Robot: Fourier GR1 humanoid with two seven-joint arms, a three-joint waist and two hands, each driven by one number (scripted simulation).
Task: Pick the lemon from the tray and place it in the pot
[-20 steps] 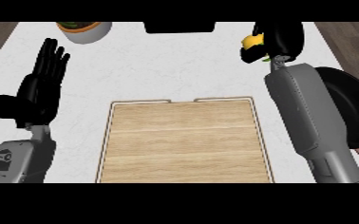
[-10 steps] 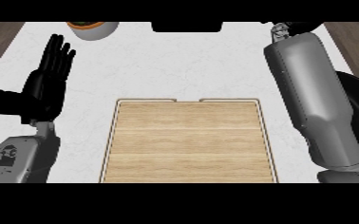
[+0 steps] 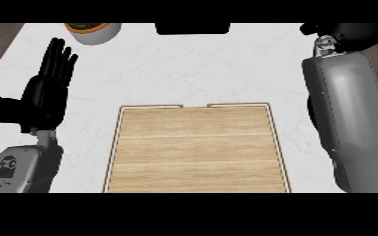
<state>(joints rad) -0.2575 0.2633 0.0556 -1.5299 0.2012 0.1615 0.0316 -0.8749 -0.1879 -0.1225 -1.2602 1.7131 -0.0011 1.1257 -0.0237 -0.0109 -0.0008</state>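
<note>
The wooden tray [image 3: 198,150] lies at the centre of the white counter with nothing on it. No lemon shows at this moment. My right hand [image 3: 348,33] is at the far right top edge, mostly cut off, seen from its back above the long grey forearm [image 3: 341,110]. A dark sliver [image 3: 311,116] beside that forearm may be the pot, which is otherwise hidden under the arm. My left hand [image 3: 49,87] rests open at the left edge, fingers up, holding nothing.
A white planter with green leaves [image 3: 93,31] stands at the back left. A black object [image 3: 192,28] sits at the back centre edge. White counter [image 3: 184,75] runs between the tray and the back edge.
My right hand, which held the yellow lemon a second ago, has risen toward the top edge; the lemon has gone out of sight. The left hand has stayed in place.
</note>
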